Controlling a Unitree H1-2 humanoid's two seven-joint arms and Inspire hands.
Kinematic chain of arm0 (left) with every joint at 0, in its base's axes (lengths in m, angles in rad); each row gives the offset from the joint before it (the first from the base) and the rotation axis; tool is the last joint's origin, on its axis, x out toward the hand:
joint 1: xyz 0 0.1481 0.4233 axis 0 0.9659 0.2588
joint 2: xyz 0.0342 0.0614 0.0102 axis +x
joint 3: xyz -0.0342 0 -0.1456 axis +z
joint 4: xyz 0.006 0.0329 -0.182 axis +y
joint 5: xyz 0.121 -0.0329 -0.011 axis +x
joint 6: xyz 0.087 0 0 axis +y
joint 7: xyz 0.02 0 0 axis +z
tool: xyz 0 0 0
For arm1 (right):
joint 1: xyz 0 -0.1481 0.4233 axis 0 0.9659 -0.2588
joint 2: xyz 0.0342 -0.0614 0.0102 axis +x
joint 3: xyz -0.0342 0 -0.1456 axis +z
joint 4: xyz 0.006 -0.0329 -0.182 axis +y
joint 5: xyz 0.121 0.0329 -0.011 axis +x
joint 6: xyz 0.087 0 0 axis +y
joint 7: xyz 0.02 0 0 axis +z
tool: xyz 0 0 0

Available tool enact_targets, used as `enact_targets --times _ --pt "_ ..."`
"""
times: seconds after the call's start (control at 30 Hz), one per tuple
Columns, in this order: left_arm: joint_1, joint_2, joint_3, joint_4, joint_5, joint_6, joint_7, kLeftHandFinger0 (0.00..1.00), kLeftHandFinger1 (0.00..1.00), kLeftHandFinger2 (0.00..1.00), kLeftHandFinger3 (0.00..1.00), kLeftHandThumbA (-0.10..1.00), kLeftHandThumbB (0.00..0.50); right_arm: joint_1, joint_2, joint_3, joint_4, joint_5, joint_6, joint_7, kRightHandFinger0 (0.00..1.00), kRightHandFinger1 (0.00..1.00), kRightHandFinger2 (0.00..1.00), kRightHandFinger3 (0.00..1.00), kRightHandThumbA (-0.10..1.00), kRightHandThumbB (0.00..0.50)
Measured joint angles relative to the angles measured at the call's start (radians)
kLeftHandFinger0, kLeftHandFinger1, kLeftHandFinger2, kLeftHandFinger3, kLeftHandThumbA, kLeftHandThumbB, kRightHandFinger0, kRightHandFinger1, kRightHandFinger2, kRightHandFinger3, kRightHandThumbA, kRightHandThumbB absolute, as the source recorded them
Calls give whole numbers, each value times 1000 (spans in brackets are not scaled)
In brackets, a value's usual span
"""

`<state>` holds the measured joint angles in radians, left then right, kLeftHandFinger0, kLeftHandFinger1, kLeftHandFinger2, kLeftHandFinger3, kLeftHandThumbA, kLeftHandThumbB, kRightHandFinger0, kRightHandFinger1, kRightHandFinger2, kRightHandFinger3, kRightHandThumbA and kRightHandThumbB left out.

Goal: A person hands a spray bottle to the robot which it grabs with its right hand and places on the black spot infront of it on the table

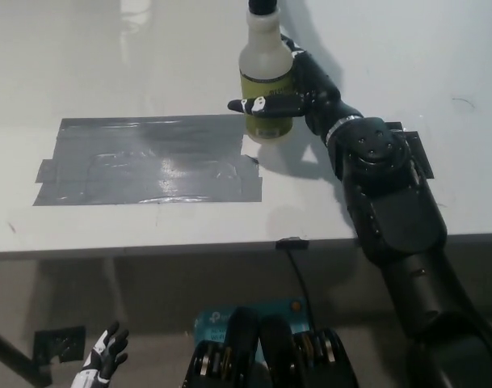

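The spray bottle is white with a yellow-green label and a black top cut off by the picture's upper edge. My black right hand is open around its lower body, one digit crossing the front of the label. The bottle's base is at the upper right corner of the black taped spot, which is a wide dark patch on the white table. Whether the base touches the table I cannot tell. My white left hand rests low at the bottom left, below the table's edge, fingers spread.
A smaller dark tape patch lies on the table under my right forearm. The table's front edge runs across the middle of the picture, with a black cable hanging below it and a teal box beneath.
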<state>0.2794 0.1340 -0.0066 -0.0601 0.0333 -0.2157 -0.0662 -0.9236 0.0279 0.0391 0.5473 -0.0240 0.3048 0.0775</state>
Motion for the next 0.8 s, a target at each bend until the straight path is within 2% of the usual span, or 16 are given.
enact_targets --times 0.03,0.07,0.1,0.13,0.17,0.2,0.27,0.3,0.33,0.4,0.43,0.47,0.57,0.73,0.77,0.8 --pt "0 0 0 0 0 0 0 1000 1000 1000 1000 955 225 0 2 -2 8 -1 -6 -4 1000 1000 1000 1000 808 390" --pt "-1 0 0 -1 0 0 0 1000 1000 1000 1000 954 225 -1 4 -5 16 -2 -14 -12 987 886 952 1000 757 379" --pt "-3 0 0 -1 0 0 0 1000 1000 1000 1000 956 220 -2 8 -11 27 -4 -22 -24 712 679 774 950 628 359" --pt "-4 0 0 -1 0 0 0 1000 1000 1000 1000 946 220 -4 10 -16 38 -4 -27 -33 292 367 453 477 407 327" --pt "-6 0 0 -1 0 0 0 1000 1000 1000 1000 943 217 -6 14 -25 50 -4 -37 -46 129 269 367 280 288 315" --pt "-6 0 0 -1 0 0 0 1000 1000 1000 1000 933 216 -7 15 -28 55 -5 -41 -53 74 285 387 200 185 294" --pt "-9 0 1 -1 0 -1 0 1000 1000 1000 1000 944 225 -10 24 -38 78 -10 -73 -87 167 440 576 289 35 252" --pt "-11 0 1 0 0 -1 0 1000 1000 1000 1000 947 225 -12 26 -41 87 -15 -89 -104 173 452 605 330 21 248" --pt "-12 0 1 -1 0 -1 0 1000 1000 1000 1000 949 218 -12 29 -41 91 -22 -100 -120 436 654 691 363 -3 232" --pt "-16 0 2 -1 0 -1 0 1000 1000 1000 1000 951 212 -12 33 -42 95 -31 -113 -143 517 612 535 286 -2 223" --pt "-18 0 2 -1 0 -1 0 1000 1000 1000 1000 953 209 -12 35 -42 97 -35 -120 -160 577 621 515 251 14 217" --pt "-19 0 2 -1 0 -1 0 1000 1000 1000 1000 952 215 -12 35 -42 98 -36 -122 -163 353 403 346 225 20 212" --pt "-22 0 2 -2 0 -1 0 1000 1000 1000 1000 937 224 -11 35 -44 97 -49 -127 -197 26 137 146 36 14 208" --pt "-25 0 3 -3 -1 -1 0 1000 1000 1000 1000 928 217 6 35 -50 69 -58 -130 -229 1 150 313 54 -28 188" --pt "-25 0 3 -3 -2 -1 -1 1000 1000 1000 1000 926 212 14 35 -50 49 -62 -130 -239 0 214 456 130 -64 192" --pt "-25 0 3 -3 -2 -1 -1 1000 1000 1000 1000 931 200 18 35 -51 37 -64 -130 -243 12 266 520 213 -91 180"
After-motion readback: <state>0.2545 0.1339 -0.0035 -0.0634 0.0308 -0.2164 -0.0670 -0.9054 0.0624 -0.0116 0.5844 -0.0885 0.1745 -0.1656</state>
